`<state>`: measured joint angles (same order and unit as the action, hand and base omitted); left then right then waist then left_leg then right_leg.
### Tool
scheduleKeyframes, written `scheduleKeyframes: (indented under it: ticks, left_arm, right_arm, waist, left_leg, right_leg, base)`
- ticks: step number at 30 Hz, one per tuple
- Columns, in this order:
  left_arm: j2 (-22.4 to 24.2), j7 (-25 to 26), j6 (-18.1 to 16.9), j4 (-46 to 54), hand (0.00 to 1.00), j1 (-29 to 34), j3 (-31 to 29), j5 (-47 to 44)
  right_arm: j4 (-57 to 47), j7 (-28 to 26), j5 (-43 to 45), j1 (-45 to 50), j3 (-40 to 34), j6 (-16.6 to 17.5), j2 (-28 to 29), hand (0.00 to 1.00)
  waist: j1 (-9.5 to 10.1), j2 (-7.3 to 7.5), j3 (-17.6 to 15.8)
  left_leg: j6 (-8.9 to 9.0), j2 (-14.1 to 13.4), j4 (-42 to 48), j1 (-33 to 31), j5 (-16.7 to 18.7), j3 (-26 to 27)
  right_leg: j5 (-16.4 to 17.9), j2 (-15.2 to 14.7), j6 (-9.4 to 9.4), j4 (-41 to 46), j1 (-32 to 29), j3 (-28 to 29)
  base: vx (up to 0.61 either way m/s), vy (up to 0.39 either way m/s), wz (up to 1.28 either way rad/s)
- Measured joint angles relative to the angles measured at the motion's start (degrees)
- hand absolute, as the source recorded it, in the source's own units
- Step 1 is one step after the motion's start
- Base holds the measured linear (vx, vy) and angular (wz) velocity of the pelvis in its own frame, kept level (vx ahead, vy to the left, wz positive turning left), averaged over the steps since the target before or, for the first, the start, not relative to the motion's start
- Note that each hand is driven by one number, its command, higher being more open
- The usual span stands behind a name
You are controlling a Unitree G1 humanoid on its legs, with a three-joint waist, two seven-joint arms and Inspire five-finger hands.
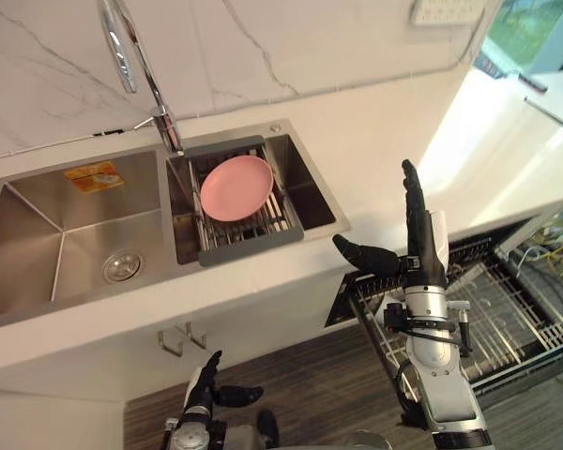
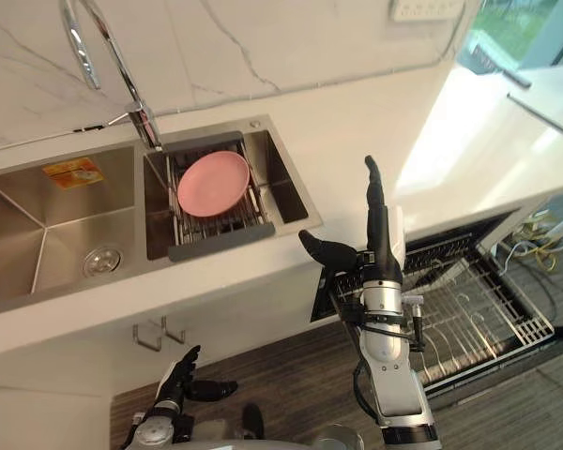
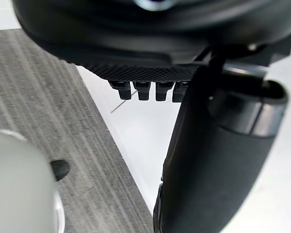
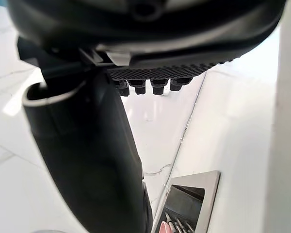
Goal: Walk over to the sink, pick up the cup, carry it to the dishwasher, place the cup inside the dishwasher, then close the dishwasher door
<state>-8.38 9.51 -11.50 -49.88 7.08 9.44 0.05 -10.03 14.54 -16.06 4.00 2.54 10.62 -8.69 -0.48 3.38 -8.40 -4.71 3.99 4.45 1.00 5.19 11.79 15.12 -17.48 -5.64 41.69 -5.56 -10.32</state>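
White bench (image 1: 375, 169) with steel sink (image 1: 38, 216) | pink plate (image 1: 235, 187) flat on drain rack (image 1: 253, 246), right basin | right hand (image 1: 417, 251) raised, fingers straight, empty; left hand (image 1: 204, 381) low, relaxed, empty | likely risk: flat plate slips from fingers; pulled-out dishwasher basket (image 1: 507, 309) blocks approach

A pink plate (image 1: 236, 187) lies on a drain rack (image 1: 253, 246) across the steel sink (image 1: 38, 206), upper left. The right hand (image 1: 415, 234), fingers straight, is raised at centre right. The dishwasher rack (image 1: 516, 323) is pulled out at lower right.
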Motion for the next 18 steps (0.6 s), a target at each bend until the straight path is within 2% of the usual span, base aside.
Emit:
scheduleKeyframes:
  ticks: [1,3,4,5,6,9,10,14,18]
  left_arm:
    - [0.3,0.0,0.0,0.0,1.00,0.0,0.0,0.0]
    - [0.7,0.0,0.0,0.1,1.00,-0.1,0.0,0.0]
    - [0.7,0.0,0.0,0.1,1.00,-0.1,0.0,0.1]
    - [0.6,0.0,0.0,0.1,1.00,0.0,0.0,0.1]
    - [0.2,0.0,-0.1,-0.6,1.00,-0.3,-0.2,0.2]
    - [1.5,0.1,-0.1,-1.2,1.00,0.6,-0.8,0.7]
    - [1.8,0.0,-0.1,-1.3,1.00,1.0,-1.7,0.8]
    - [2.3,0.1,0.4,-2.0,1.00,1.1,-3.1,0.9]
    - [2.4,-0.1,0.7,-2.2,1.00,0.9,-3.1,1.2]
  right_arm:
    - [0.0,-0.3,-0.3,0.0,0.1,0.0,-0.1,1.00]
    - [0.2,-1.1,-1.5,0.1,0.1,0.0,-0.5,1.00]
    - [0.1,-1.3,-1.6,0.2,0.1,0.0,-0.7,1.00]
    - [0.1,-1.3,-1.6,0.4,0.0,0.0,-1.1,1.00]
    - [0.1,-1.3,-1.6,0.5,0.0,0.1,-1.6,1.00]
    - [0.4,-2.1,-1.6,1.2,0.1,0.0,-4.0,1.00]
    - [0.4,-2.2,-1.6,1.2,-0.1,0.0,-4.6,1.00]
    - [0.4,-3.3,-1.6,1.8,-1.7,0.0,-5.9,1.00]
    - [0.4,-4.7,-1.6,2.0,-2.1,0.0,-7.0,1.00]
  waist:
    - [-0.63,-0.03,0.0]
    - [-0.67,-0.16,-0.1]
    - [-0.64,-0.14,-0.1]
    - [-0.68,0.05,0.0]
    - [-0.65,0.66,0.5]
    - [0.14,-2.36,1.7]
    - [0.04,-2.71,1.9]
    - [-0.41,-2.84,1.9]
    - [-0.42,-2.91,2.0]
  left_leg:
    - [0.03,-0.4,0.0,0.3,0.0,-1.9]
    - [0.62,-1.1,0.4,1.0,-0.4,-4.9]
    - [0.75,-1.2,0.9,1.4,-0.4,-6.0]
    - [2.19,-1.0,2.0,1.7,0.5,-7.2]
    - [3.08,-0.4,3.0,1.9,1.9,-8.0]
    - [4.73,-3.5,3.6,2.0,3.0,-8.0]
    - [4.85,-4.2,2.9,2.1,3.1,-8.0]
    - [5.17,-4.9,1.4,3.5,2.9,-8.1]
    - [5.14,-4.7,1.4,4.1,2.8,-8.8]
  right_leg:
    - [1.8,2.4,0.59,-0.5,-2.0,2.4]
    - [2.9,6.8,1.11,-5.5,-4.8,6.4]
    - [2.8,8.5,1.05,-9.1,-5.4,8.3]
    - [0.2,9.9,0.92,-15.9,-5.4,10.1]
    - [-6.7,9.9,1.29,-19.6,-5.5,10.8]
    - [-8.0,12.3,2.25,-24.1,-2.3,9.1]
    - [-8.2,13.1,2.42,-25.1,-2.0,8.8]
    - [-8.6,13.8,2.60,-27.1,-0.2,8.4]
    - [-10.8,13.6,2.13,-31.6,2.7,7.9]
  base:
    - [0.26,-0.028,0.86]
    - [0.29,-0.067,0.86]
    - [0.21,-0.105,0.84]
    - [0.26,-0.130,0.92]
    - [0.24,-0.109,0.75]
    - [0.23,-0.090,0.20]
    - [0.14,-0.075,-0.03]
    - [0.10,-0.049,0.03]
    - [0.00,0.035,0.06]
